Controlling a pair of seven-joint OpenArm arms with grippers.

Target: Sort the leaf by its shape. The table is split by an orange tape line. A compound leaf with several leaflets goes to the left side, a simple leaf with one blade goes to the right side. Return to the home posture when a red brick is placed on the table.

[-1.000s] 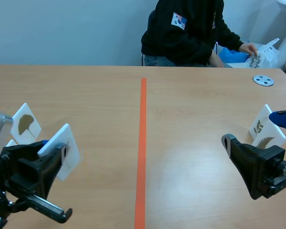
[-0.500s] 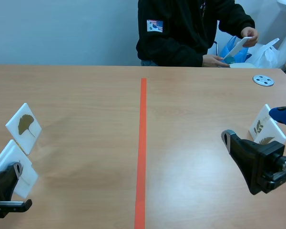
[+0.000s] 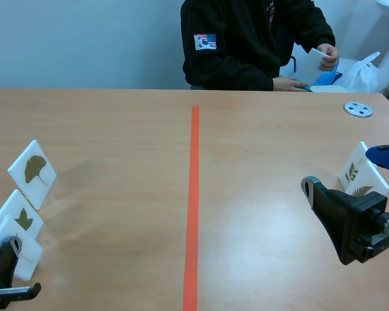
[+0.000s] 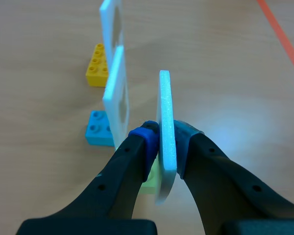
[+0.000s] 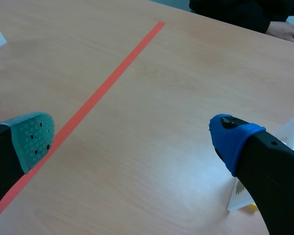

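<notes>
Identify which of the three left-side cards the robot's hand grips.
The card nearest the robot, pinched in the left hand; the ginkgo card and middle card stand free.

Overall light: bright, even and diffuse in all three views.
Wall: the wall [image 3: 84, 39] at the upper left of the scene view was lit flatly, with no hot spots.
Shadows: only faint, soft-edged shadows lay on the table [image 3: 117, 129], just right of the standing cards [image 3: 31, 166] at the left edge.
Glare, left wrist view: a pale sheen sat on the table beside the held card [image 4: 165, 112], on the side of the tape line [image 4: 279, 29].
Glare, right wrist view: a broad pale sheen lay ahead of the right gripper [image 5: 132, 139], and its blue pad [image 5: 230, 134] carried a small highlight.
</notes>
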